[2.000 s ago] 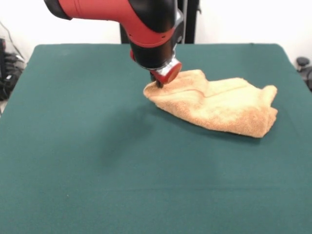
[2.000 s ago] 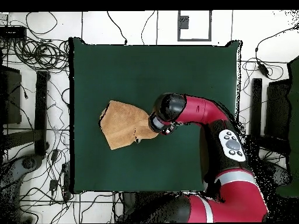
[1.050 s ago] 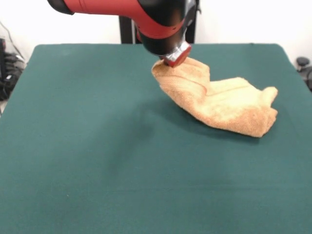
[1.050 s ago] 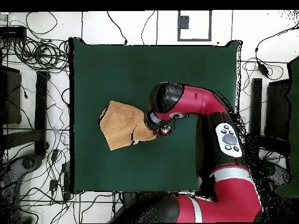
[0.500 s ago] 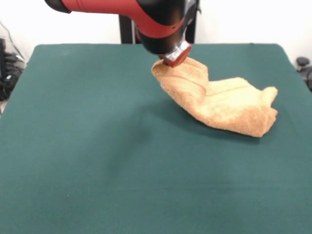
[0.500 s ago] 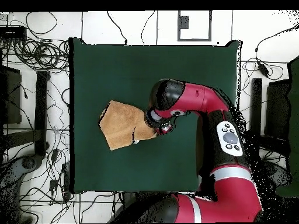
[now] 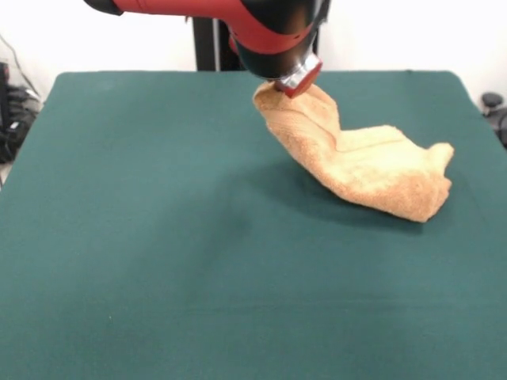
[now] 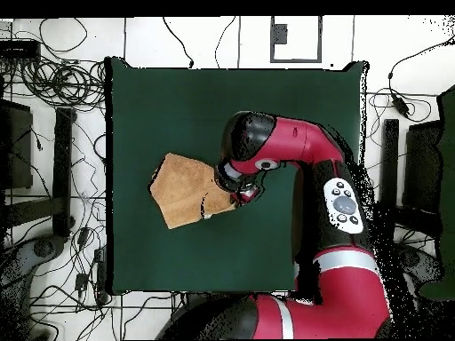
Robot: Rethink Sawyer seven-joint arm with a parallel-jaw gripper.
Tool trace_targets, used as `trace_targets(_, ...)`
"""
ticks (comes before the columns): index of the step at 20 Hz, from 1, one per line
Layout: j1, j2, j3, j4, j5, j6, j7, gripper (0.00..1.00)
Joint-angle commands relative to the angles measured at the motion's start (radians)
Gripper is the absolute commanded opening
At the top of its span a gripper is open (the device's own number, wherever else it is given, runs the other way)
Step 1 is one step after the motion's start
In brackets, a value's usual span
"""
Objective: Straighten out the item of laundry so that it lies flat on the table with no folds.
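So, from the front we see the arm (image 7: pixel 238 20) coming in from the top left, its red and black wrist tipped down over the far half of the table (image 7: pixel 142 237). The gripper (image 7: pixel 279 87) sits right at the top corner of the towel (image 7: pixel 356 166), and that corner is pulled up off the cloth, so it looks pinched. We can't actually make out the fingers though, the wrist housing hides them. From the lifted corner the towel slopes down to the right and the rest lies rumpled on the green surface, right of centre, with a folded lump at its right end. There's a dark shadow under the raised part.

From overhead, the arm (image 8: pixel 302 151) reaches up from the base at the bottom, bends at the elbow and turns left, so the wrist ends over the middle of the table (image 8: pixel 178 98). The gripper (image 8: pixel 233 188) meets the right edge of the towel (image 8: pixel 182 188). The towel shows as a rough tan pentagon left of centre, well clear of all table edges. Same deal with the fingers here, they're tucked under the wrist and we can't tell how they stand.
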Motion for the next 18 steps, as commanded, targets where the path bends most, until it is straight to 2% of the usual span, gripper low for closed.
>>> trace_targets(1, 0.059, 0.045, 0.078, -0.051, 0.024, 0.152, -0.015, 0.0)
trace_targets(6, 0.072, 0.036, 0.057, -0.07, 0.008, 0.201, -0.002, 0.0)
trace_targets(15, 0.076, 0.013, 0.038, -0.026, 0.02, 0.176, 0.025, 0.0)
trace_targets(18, 0.089, -0.004, 0.025, -0.026, 0.013, 0.202, 0.043, 0.0)
